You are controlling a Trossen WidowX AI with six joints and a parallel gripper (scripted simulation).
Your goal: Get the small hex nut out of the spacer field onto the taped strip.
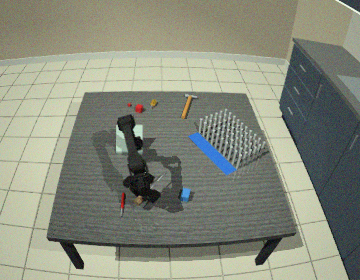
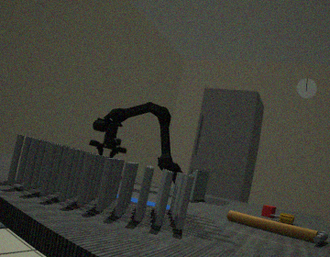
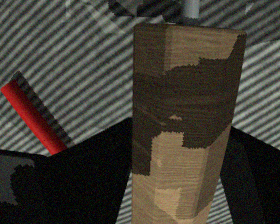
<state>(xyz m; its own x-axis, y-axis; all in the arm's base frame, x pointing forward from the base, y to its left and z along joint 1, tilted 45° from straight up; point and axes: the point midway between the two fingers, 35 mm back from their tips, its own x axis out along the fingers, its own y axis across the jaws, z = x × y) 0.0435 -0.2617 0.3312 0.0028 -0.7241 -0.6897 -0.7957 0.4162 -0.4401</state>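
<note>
My gripper [image 1: 145, 198] [image 2: 108, 152] [image 3: 175, 129] is shut on the wooden handle [image 3: 172, 100] of a tool near the table's front left. A grey metal shaft [image 3: 191, 9] runs on from the handle's far end; the tool's tip is not clear. The standing metal spacers [image 1: 228, 135] [image 2: 147, 188] are upright in rows at the right of the table, far from my gripper. The blue taped strip [image 1: 213, 153] [image 2: 149, 203] lies along their near left side. The hex nut cannot be made out in any view.
A red-handled tool [image 1: 123, 201] [image 3: 32, 119] lies left of my gripper, and a blue cube [image 1: 185, 195] to its right. A hammer [image 1: 187, 107] [image 2: 273, 225], a red cube [image 1: 139, 108] [image 2: 269, 210] and a yellow piece [image 1: 153, 103] [image 2: 287, 218] lie at the back.
</note>
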